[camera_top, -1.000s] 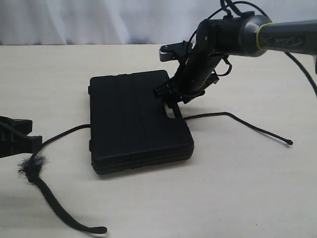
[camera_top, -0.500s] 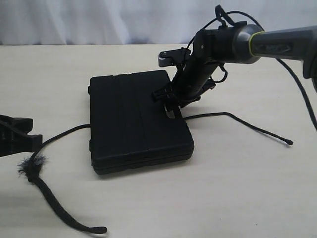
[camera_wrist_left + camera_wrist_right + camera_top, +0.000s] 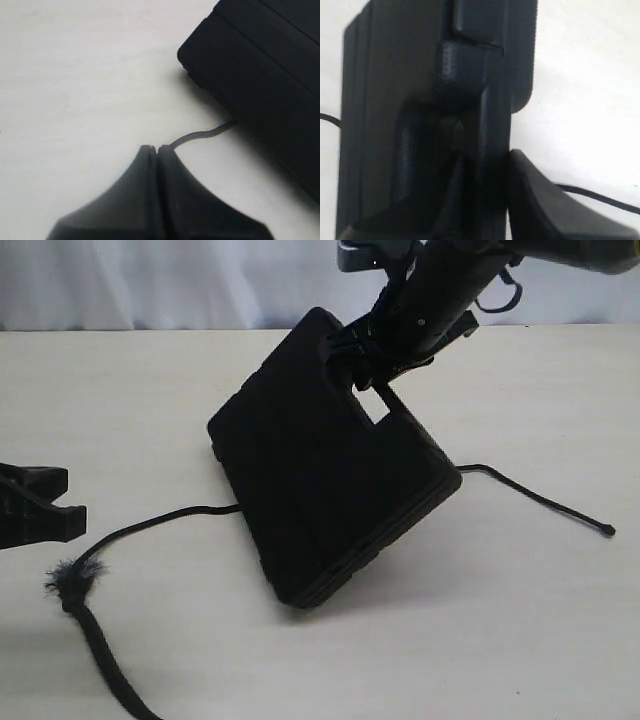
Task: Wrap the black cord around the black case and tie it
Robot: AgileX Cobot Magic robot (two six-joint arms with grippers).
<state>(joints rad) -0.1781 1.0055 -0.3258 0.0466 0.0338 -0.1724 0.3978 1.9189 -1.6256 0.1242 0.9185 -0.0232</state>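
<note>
The black case (image 3: 320, 480) stands tilted, its right-hand handle side lifted off the table and its left edge resting down. My right gripper (image 3: 365, 380) is shut on the case's handle bar (image 3: 492, 125), one finger on each side of it, as the right wrist view shows (image 3: 487, 160). The black cord (image 3: 150, 523) runs out from under the case to the left, through a frayed tuft (image 3: 68, 580), and its thinner part (image 3: 540, 500) trails off to the right. My left gripper (image 3: 80, 520) sits shut at the far left; the cord (image 3: 200, 135) passes beside its tip (image 3: 155, 147), not between the jaws.
The pale table (image 3: 520, 620) carries everything. A white curtain (image 3: 150, 280) hangs behind its far edge. The cord's thick end runs off the bottom edge of the exterior view at the left.
The right gripper has risen with the handle, tipping the flat case up onto its left edge and shifting it rightwards. The cord has been dragged slightly. The left gripper has stayed put.
</note>
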